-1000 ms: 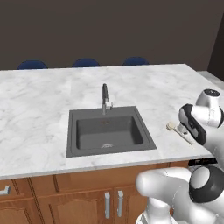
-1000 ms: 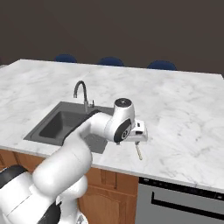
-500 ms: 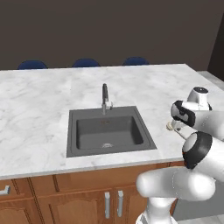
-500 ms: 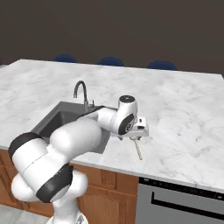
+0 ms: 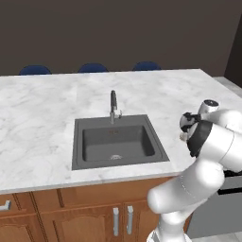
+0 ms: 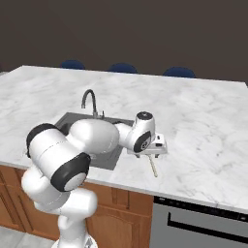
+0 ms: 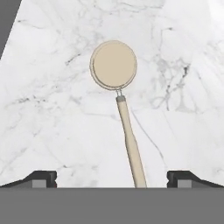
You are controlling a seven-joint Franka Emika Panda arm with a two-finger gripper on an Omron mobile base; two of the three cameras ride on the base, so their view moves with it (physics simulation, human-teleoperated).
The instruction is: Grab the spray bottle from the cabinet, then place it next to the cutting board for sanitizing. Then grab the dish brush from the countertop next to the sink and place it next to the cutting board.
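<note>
Slim tan-handled dish brush with round cream head lies mid-frame on white marble bench. Looks light and stiff; grip mid-handle. Tool wide, empty.

The arm hides most of the dish brush; its handle end is cut off in the hand view.

Soft, even rendered light on pale marble, dim dark backdrop, faint shadows, slight blur.

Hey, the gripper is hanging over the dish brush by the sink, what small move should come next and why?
Probably straight down. The open gripper hangs above the dish brush, whose handle lies between the fingertips on the countertop, untouched. Lowering would bring the fingers around the handle for closing.
</note>
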